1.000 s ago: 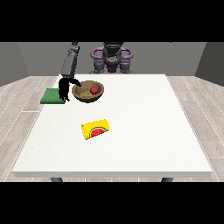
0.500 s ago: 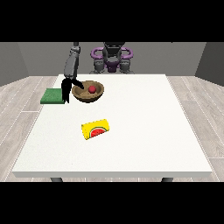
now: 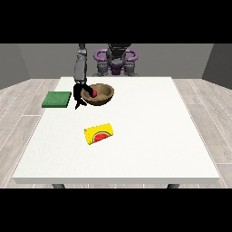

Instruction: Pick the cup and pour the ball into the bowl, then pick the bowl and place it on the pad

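Leftmost on the white table (image 3: 136,154) lies the green pad (image 3: 57,99), flat, in the upper left of the frame near the table's left edge. Just right of the pad, and apart from it, the black hand at the view's left (image 3: 79,96) hangs from a grey forearm (image 3: 80,69) that descends almost vertically from the top of the frame. This hand sits at the left rim of the brown bowl (image 3: 101,94); its fingers point downward and appear to close over that rim, with dark fingertips showing below the bowl's left side against the table. Whether the bowl rests on the table or is raised off it cannot be told from this view. Inside the bowl, toward its left side and just beside the hand, sits the red ball (image 3: 89,93). The bowl stands upright in the upper middle of the frame, well short of the pad. Below the bowl and slightly to the right, near the frame's centre, the yellow cup (image 3: 99,133) lies on its side on the table, showing a watermelon picture on its wall; it is well apart from the bowl and the hand. Behind the table's far edge, at top centre, stands the robot's torso (image 3: 116,61) with purple shoulder rings. No hand shows at the view's right.
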Controlling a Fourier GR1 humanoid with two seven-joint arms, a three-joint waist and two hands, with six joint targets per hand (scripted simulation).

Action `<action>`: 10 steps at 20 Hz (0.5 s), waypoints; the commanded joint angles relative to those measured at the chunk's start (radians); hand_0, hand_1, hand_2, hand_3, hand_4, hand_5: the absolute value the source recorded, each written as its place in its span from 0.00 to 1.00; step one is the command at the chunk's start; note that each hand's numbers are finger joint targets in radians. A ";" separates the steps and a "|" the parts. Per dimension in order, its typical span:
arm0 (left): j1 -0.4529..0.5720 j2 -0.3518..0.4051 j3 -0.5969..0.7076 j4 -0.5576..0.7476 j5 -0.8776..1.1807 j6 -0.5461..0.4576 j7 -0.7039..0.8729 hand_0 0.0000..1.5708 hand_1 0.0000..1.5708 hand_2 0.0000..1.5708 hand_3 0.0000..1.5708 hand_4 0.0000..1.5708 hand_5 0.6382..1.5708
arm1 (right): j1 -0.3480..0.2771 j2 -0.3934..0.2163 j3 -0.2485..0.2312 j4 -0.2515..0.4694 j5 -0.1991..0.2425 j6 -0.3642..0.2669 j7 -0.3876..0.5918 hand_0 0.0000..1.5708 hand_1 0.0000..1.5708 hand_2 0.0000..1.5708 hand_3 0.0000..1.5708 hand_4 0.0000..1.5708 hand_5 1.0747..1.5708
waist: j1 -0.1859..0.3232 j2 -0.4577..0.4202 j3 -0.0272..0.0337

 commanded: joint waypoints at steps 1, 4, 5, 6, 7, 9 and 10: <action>0.017 -0.013 -0.004 0.021 0.001 -0.002 0.005 0.00 0.00 0.00 0.00 0.00 0.97 | 0.029 -0.023 0.035 0.071 0.081 -0.089 0.151 1.00 1.00 1.00 1.00 0.75 0.69 | 0.014 0.006 0.0325; 0.024 0.009 0.016 0.056 0.011 -0.030 -0.016 0.00 0.00 0.00 0.00 0.00 0.97 | 0.032 -0.087 0.055 0.023 0.139 -0.116 0.213 1.00 1.00 1.00 1.00 0.74 0.77 | 0.004 -0.004 0.0321; 0.015 0.002 0.010 0.066 0.002 -0.018 -0.020 0.00 0.00 0.00 0.00 0.00 0.98 | 0.005 -0.106 0.073 -0.003 0.174 -0.146 0.256 1.00 1.00 1.00 1.00 0.75 0.78 | -0.009 -0.018 0.0321; 0.065 -0.003 0.024 0.098 0.005 -0.031 -0.040 0.00 0.00 0.00 0.00 0.00 0.97 | 0.040 -0.128 0.088 -0.039 0.192 -0.143 0.315 1.00 1.00 1.00 1.00 0.74 0.80 | -0.009 -0.065 0.0309; 0.027 0.024 0.034 0.119 0.001 -0.019 -0.035 0.00 0.00 0.00 0.00 0.00 0.97 | -0.015 -0.162 0.087 -0.042 0.181 -0.106 0.358 1.00 1.00 1.00 1.00 0.77 0.81 | -0.043 -0.032 0.0322; 0.113 0.038 0.055 0.193 -0.002 -0.071 -0.079 0.00 0.00 0.00 0.00 0.00 0.97 | -0.005 -0.187 0.112 -0.125 0.186 -0.091 0.504 1.00 1.00 1.00 1.00 0.80 0.77 | -0.060 -0.109 0.0306; 0.107 0.029 0.039 0.205 -0.025 -0.040 -0.071 0.00 0.00 0.00 0.00 0.00 0.97 | -0.023 -0.188 0.149 -0.161 0.230 -0.118 0.551 1.00 1.00 1.00 1.00 0.80 0.77 | -0.095 -0.150 0.0309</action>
